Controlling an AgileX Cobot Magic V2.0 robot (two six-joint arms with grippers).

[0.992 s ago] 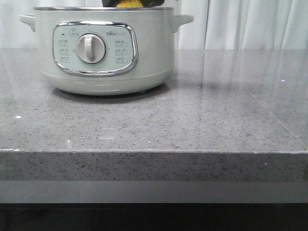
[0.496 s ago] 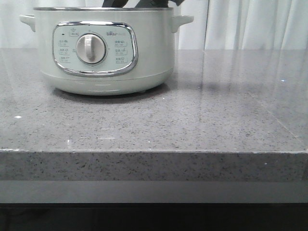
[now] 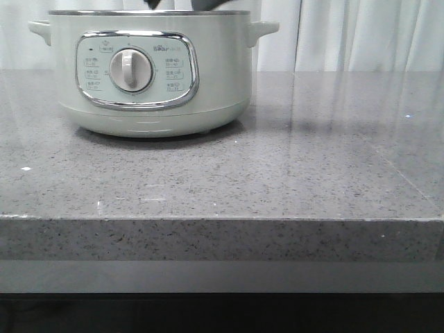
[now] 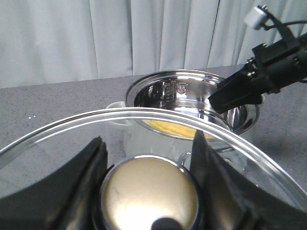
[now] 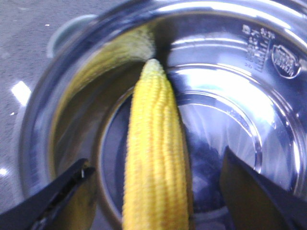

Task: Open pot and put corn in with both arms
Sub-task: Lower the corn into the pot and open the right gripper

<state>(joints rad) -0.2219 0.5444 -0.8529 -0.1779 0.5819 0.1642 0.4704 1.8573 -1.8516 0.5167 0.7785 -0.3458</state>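
The pot point(image 3: 149, 73) stands open at the table's far left, its steel bowl clear in the left wrist view point(image 4: 192, 103). The corn point(image 5: 156, 163) lies inside on the pot's bottom; a yellow strip of it shows in the left wrist view point(image 4: 172, 128). My right gripper point(image 5: 156, 165) is open just above the corn, one finger on each side and neither touching it; it also shows over the pot's rim point(image 4: 235, 93). My left gripper point(image 4: 148, 139) is shut on the round knob point(image 4: 148, 196) of the glass lid point(image 4: 57, 129), holding the lid in the air beside the pot.
The grey speckled table point(image 3: 277, 173) reaches to its front edge in the front view. White curtains point(image 3: 361, 35) hang behind. The pot's side handles point(image 3: 263, 29) stick out on both sides.
The corn, seen a second ago between dark fingers above the pot's rim, has dropped out of the front view into the pot. The right gripper has let go and risen.
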